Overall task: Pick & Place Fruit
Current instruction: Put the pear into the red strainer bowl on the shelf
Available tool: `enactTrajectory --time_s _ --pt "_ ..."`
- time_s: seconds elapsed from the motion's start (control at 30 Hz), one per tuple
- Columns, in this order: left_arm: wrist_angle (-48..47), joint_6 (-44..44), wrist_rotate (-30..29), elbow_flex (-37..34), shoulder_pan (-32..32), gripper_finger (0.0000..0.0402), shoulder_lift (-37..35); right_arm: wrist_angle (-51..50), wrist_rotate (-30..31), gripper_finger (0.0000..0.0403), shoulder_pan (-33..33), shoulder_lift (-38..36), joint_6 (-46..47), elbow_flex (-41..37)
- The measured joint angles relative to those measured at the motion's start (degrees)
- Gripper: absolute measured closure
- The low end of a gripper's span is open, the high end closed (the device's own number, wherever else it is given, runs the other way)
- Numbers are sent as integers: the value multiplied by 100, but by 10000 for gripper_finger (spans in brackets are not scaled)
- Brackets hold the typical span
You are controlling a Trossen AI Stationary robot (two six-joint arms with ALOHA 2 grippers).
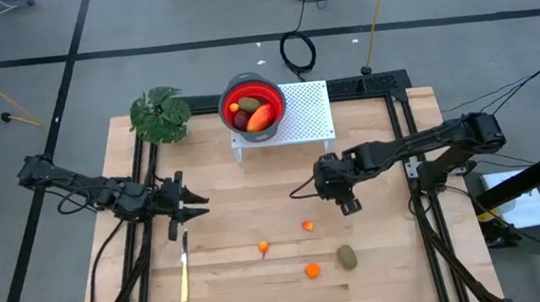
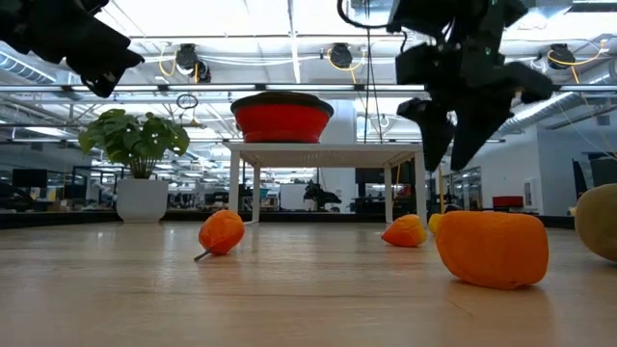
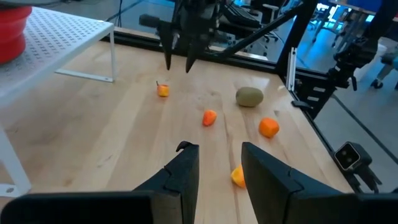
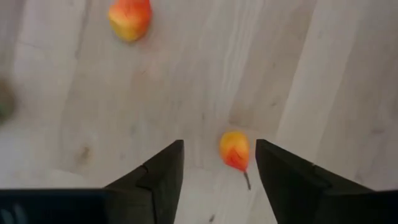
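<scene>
An orange fruit piece [image 2: 493, 249] sits closest to the low camera on the tabletop [image 1: 255, 203]. Your right hand [image 1: 348, 203] hangs above the wood, fingers spread wide and empty, a small stemmed orange piece [image 4: 234, 151] lying on the tabletop in view between them. Outward lie another orange piece [image 1: 263, 246] and an olive-brown oval [image 1: 347, 257]. Your left hand [image 1: 187, 204] waits mostly closed near the knife [image 1: 184, 271]. More fruit fills the red bowl [image 1: 268, 97] on the white rack [image 1: 308, 112].
</scene>
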Motion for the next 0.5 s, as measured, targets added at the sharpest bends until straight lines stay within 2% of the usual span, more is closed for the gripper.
enactTrajectory --time_s 0.5 --pt "30 -124 -343 4 0 284 0 1123 -178 202 -389 2 -406 -845"
